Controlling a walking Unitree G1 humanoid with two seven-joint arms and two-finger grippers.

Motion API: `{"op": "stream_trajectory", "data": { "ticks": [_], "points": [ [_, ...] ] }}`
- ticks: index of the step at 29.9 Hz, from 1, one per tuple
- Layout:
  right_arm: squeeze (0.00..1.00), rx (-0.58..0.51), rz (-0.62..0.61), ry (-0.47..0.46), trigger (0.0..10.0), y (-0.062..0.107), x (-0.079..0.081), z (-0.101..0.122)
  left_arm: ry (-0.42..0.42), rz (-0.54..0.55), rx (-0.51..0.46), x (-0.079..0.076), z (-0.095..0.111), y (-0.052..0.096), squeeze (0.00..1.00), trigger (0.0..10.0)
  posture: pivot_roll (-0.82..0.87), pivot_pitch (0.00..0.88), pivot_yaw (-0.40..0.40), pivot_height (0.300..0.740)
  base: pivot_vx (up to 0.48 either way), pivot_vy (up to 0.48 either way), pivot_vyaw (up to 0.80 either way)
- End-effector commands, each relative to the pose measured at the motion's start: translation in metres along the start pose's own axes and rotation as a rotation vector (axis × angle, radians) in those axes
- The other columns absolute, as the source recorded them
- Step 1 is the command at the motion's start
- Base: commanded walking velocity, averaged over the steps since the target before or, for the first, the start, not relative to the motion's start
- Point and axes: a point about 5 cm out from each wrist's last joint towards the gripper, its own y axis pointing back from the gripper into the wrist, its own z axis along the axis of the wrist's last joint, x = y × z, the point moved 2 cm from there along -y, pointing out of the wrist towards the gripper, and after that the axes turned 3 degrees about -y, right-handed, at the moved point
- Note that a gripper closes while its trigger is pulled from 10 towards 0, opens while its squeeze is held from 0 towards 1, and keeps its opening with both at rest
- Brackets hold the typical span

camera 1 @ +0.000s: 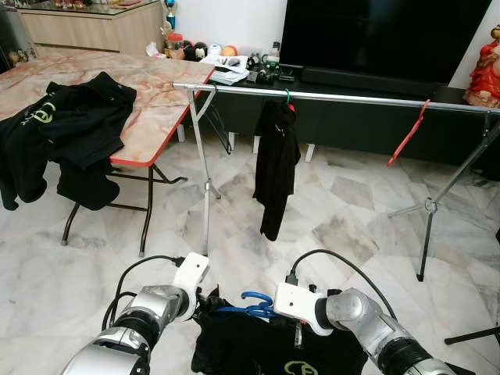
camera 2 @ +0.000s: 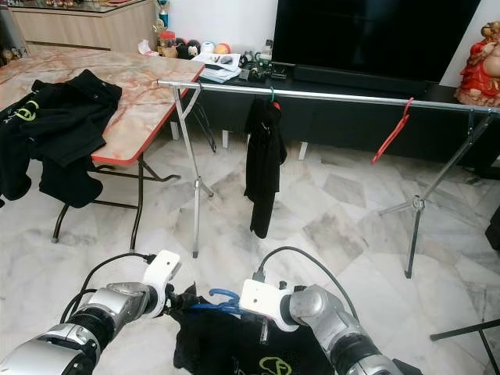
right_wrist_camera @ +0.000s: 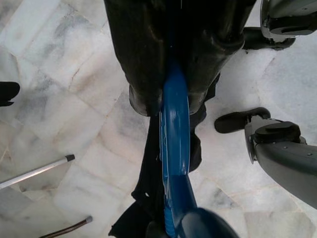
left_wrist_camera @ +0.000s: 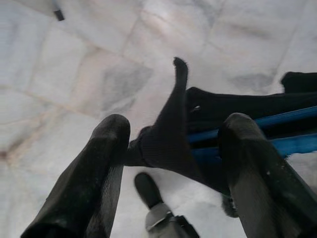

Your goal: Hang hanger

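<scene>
Gripping the blue hanger (camera 1: 254, 303), your right claw (right_wrist_camera: 166, 101) is clamped tight on it; your left claw (left_wrist_camera: 171, 148) stands wide around the black shirt (camera 1: 258, 344). Both hover low above marble floor (camera 1: 344, 226), before the rail (camera 1: 351, 98).

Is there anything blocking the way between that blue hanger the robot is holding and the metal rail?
Nothing visible does. The blue hanger, carrying a black shirt, is held low; open floor lies ahead of the rail, with free rail between the hung garment and red hanger.

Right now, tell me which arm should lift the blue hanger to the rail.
Right. The right gripper is clamped on the blue hanger beside its hook; the left gripper only straddles the black shirt at the hanger's end.
</scene>
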Motion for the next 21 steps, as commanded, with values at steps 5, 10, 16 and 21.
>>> {"op": "stream_trajectory", "data": {
  "ticks": [5,10,16,21],
  "points": [
    [0.0,-0.042,-0.025,0.012,10.0,0.005,-0.008,0.008,-0.027,0.067,0.034,0.004,-0.004,0.0,0.0,10.0,0.08,0.02,-0.048,0.74,0.0,0.0,0.0],
    [0.0,-0.042,-0.028,0.011,10.0,0.004,-0.009,0.008,-0.029,0.082,0.046,0.006,-0.006,0.0,0.0,10.0,0.08,0.019,-0.047,0.74,0.0,0.0,0.0],
    [0.0,-0.039,-0.035,0.012,10.0,0.005,-0.011,0.009,-0.05,0.072,0.079,0.002,-0.015,-0.002,0.0,10.0,0.08,0.017,-0.048,0.74,0.0,0.0,0.0],
    [0.0,-0.039,-0.031,0.013,10.0,0.005,-0.01,0.009,-0.035,0.097,0.089,0.001,-0.017,-0.003,0.0,10.0,0.08,0.018,-0.048,0.74,0.0,0.0,0.0]
  ]
}}
